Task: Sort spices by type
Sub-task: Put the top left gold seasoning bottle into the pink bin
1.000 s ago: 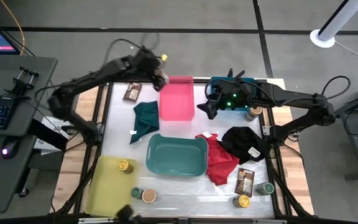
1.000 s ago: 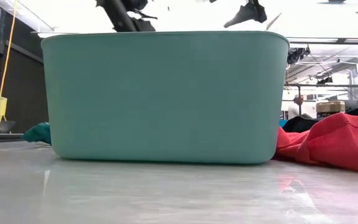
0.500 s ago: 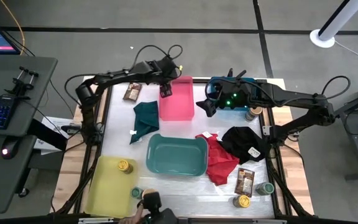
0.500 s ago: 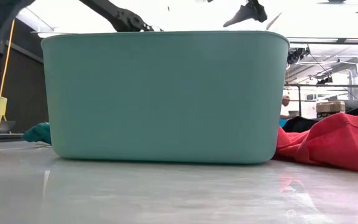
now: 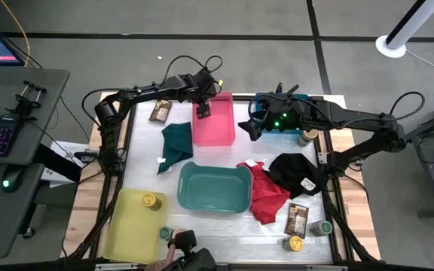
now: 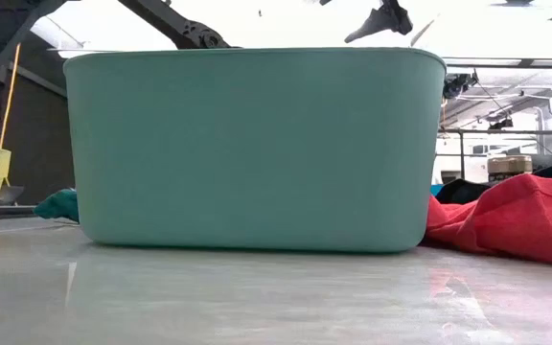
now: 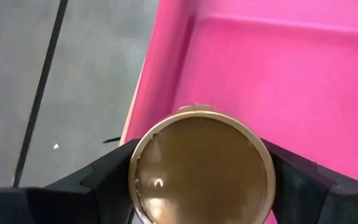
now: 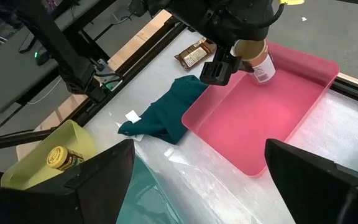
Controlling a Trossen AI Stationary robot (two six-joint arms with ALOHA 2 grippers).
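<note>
My left gripper (image 5: 202, 108) is letting go of a tan-lidded spice jar (image 7: 201, 168) in the far left corner of the pink bin (image 5: 215, 124). The right wrist view shows that jar (image 8: 257, 59) on the bin floor. My right gripper (image 5: 252, 129) hangs open and holds nothing, between the pink bin and the blue bin (image 5: 281, 120). Other spices: a yellow-lidded jar (image 5: 151, 200) in the yellow bin (image 5: 130, 222), brown packets (image 5: 160, 111) (image 5: 297, 218), and jars (image 5: 322, 227) (image 5: 294, 242) standing near the near right corner. My left gripper is letting go of the jar between its two fingers (image 7: 107, 177), one on each side of the jar just under its tan lid (image 7: 201, 134). The fingers come from above, slanting down. The jar is set down in the pink bin, lid toward the wrist, its body (image 8: 263, 70) tilted below the fingers.
A teal bin (image 5: 213, 188) sits mid-table. A dark green cloth (image 5: 175, 143) lies left of it, with red (image 5: 266, 192) and black (image 5: 296, 169) cloths on its right. Another jar (image 5: 306, 137) stands beside the blue bin. Bare table shows along the near edge.
My left gripper has carried the jar down into the pink bin, the arm stretching out low. In the last half second it has barely moved. The right arm has stayed still.
</note>
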